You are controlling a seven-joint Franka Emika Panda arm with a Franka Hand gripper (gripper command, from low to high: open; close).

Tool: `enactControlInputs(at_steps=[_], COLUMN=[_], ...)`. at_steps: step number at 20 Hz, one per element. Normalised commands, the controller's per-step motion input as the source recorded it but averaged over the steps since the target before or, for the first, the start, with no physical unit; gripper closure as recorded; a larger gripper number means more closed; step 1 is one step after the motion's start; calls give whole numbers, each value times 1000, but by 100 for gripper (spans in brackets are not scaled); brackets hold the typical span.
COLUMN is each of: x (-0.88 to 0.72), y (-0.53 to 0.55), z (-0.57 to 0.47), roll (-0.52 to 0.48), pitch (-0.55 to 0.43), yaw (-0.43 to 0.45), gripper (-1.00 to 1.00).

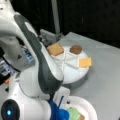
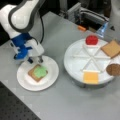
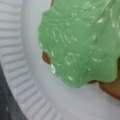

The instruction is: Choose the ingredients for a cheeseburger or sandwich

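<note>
On the white paper plate [image 2: 23, 81] lies the sandwich as it stands: a brown toast square [image 2: 32, 74] with a green round [image 2: 40, 71] on top. The wrist view shows that green round [image 3: 82, 40] close up, covering the toast [image 3: 110, 87]. My gripper [image 2: 35, 60] hangs just above the plate's far edge, open, with nothing between its fingers. The other ingredients sit in the divided white tray [image 2: 75, 58]: a red round [image 2: 91, 40], a second toast square [image 2: 111, 48], a dark patty [image 2: 113, 69] and a cheese square [image 2: 91, 77].
The arm's white body [image 1: 37, 65] fills a front view's left and hides part of the plate [image 1: 87, 106]. A metal fixture with an orange piece [image 2: 81, 28] stands behind the tray. The grey table ends at a dark perforated surface [image 2: 15, 110] at a front view's bottom left.
</note>
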Motion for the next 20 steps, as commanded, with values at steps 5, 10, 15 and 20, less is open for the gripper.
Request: enactControlInputs(at_steps=[5, 10, 15, 20], x=[-60, -191, -297, -410], y=[322, 478, 579, 509], z=[202, 354, 351, 140], roll=[-394, -495, -517, -440], pitch=[103, 148, 140, 68], yaw=[17, -66, -124, -88], gripper=[-100, -100, -100, -100])
